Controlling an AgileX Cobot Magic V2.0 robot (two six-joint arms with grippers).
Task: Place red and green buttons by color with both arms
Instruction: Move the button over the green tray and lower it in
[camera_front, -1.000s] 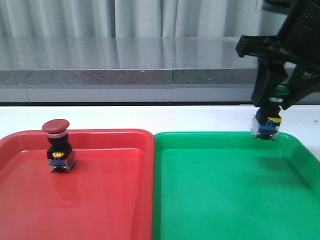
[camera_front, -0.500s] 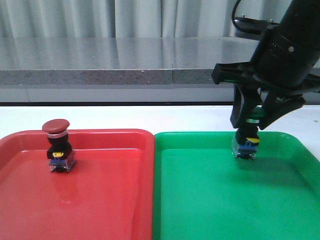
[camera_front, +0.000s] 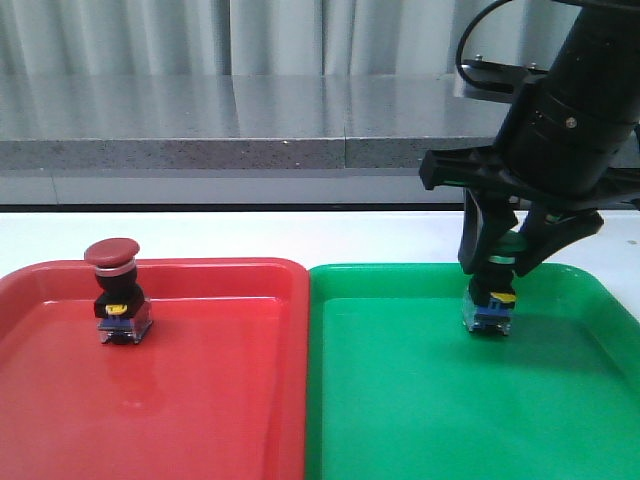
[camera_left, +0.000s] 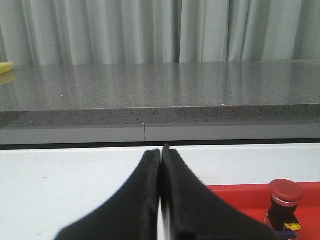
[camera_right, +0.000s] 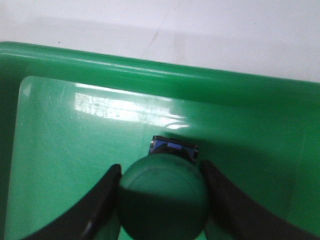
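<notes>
The red button (camera_front: 115, 290) stands upright in the back-left part of the red tray (camera_front: 220, 380). My right gripper (camera_front: 497, 262) is shut on the green button (camera_front: 491, 306), whose clear-blue base is at or just above the floor of the green tray (camera_front: 420, 400); I cannot tell whether it touches. In the right wrist view the fingers flank the green button's cap (camera_right: 162, 197) over the green tray (camera_right: 75, 150), gripper (camera_right: 161, 169). My left gripper (camera_left: 161, 150) is shut on nothing above the white table, with the red button (camera_left: 285, 200) off to one side.
The two trays lie side by side and touch at the middle. A strip of white table (camera_front: 300, 235) runs behind them, ending at a grey stone ledge (camera_front: 250, 120) with curtains beyond. My left arm is out of the front view.
My right gripper has carried the green button left and down, from over the green tray's back-right rim to low inside the tray. The red button has not moved.
</notes>
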